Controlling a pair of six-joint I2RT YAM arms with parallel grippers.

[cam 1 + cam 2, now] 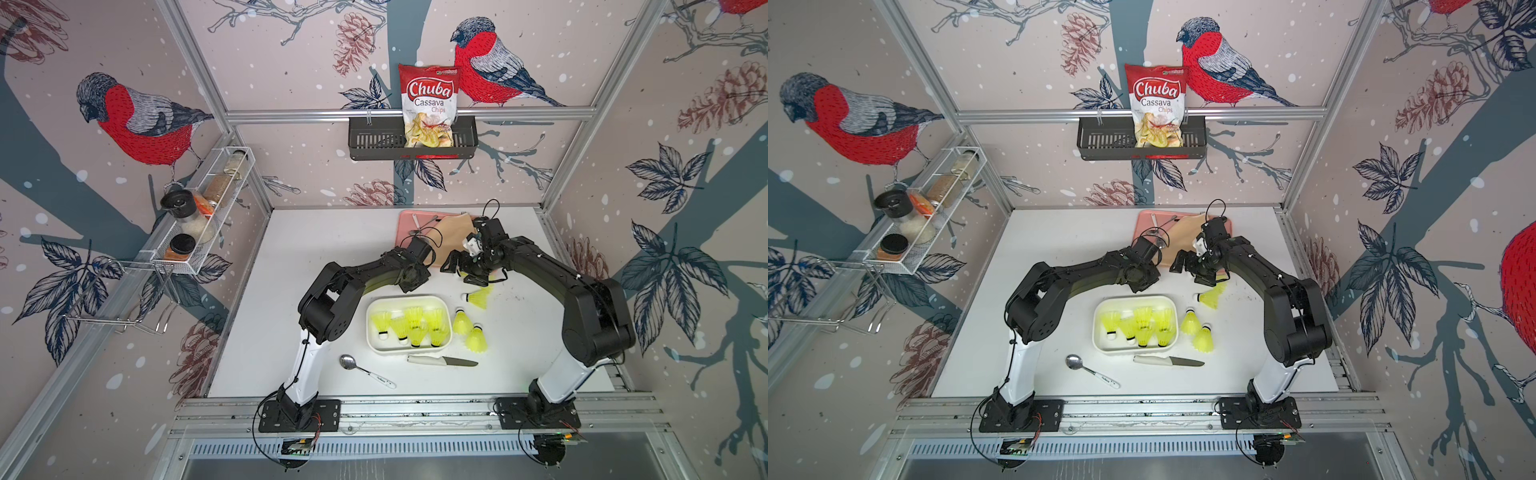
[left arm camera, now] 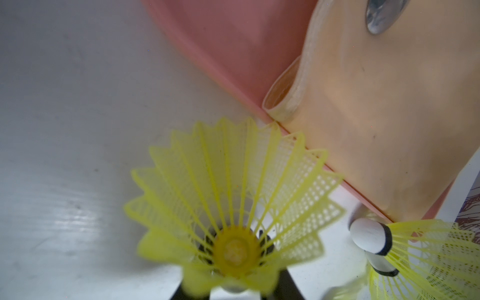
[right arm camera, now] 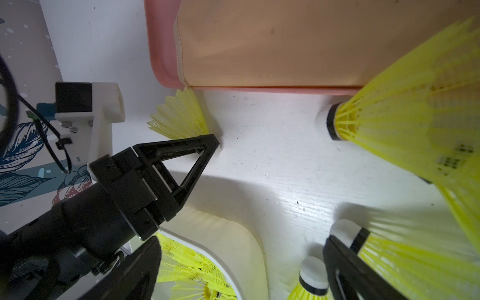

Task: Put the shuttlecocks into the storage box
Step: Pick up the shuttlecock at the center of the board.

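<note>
Shuttlecocks [image 1: 415, 318]: about six are in the box [image 1: 409, 297], which sits mid-table toward the front edge. Several more are loose on the table [image 1: 316, 257] off the box's right side. Two stand on their skirts just beside it and one lies on its side further back.

Left gripper [image 3: 209, 146] is down at the tray's front edge, near its left corner. It's pinching one shuttlecock [image 2: 233, 181] at the cork end. The skirt fans out toward the tray [image 2: 233, 52] rim; can't tell whether it touches. This shuttlecock is hidden under the arm in both top views.

Right gripper [image 1: 461, 272] is spread wide with nothing in it. It hangs just right of the left gripper, over the strip between tray and box. In the right wrist view one finger [image 3: 345, 272] sits in front of a loose shuttlecock's cork.

Clutter:
- Pink tray is against the table's back edge. A beige cloth [image 1: 449, 235] covers it up to the front rim, right behind the pinched shuttlecock, and a spoon lies on the tray.
- Knife [image 1: 442, 360] lies along the box's front side, just beside it.
- Second spoon [image 1: 365, 370] is off the box's front-left corner, apart from it.
- The two grippers are close together at the tray edge, with tight spacing.
- Off the table: a chips bag [image 1: 428, 104] in a black basket on the back wall, and a jar rack [image 1: 199, 216] on the left wall.
</note>
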